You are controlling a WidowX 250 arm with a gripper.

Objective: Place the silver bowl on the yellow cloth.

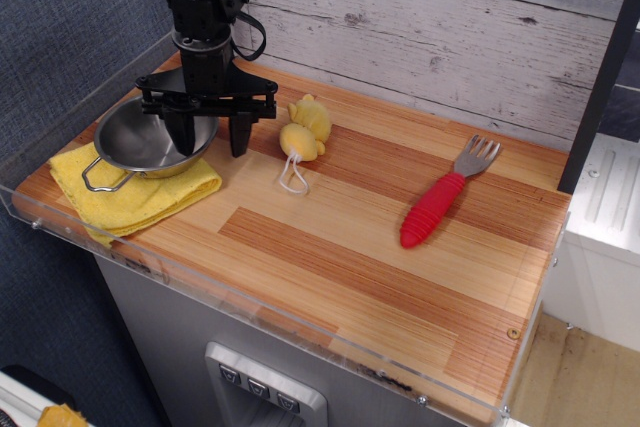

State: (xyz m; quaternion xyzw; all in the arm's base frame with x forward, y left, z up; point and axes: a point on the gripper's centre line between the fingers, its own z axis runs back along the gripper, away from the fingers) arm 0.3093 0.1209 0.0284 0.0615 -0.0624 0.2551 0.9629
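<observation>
The silver bowl (140, 143) sits upright on the yellow cloth (130, 195) at the left end of the wooden table. One wire loop handle sticks out at its front left. My black gripper (212, 135) hangs over the bowl's right rim with its fingers spread wide. One finger (185, 132) is inside the bowl and the other finger (239, 133) is outside, over the wood. It holds nothing.
A small yellow plush toy (305, 129) with a white string loop lies just right of the gripper. A fork with a red handle (440, 199) lies further right. A clear plastic rim (200, 292) edges the table. A plank wall stands behind.
</observation>
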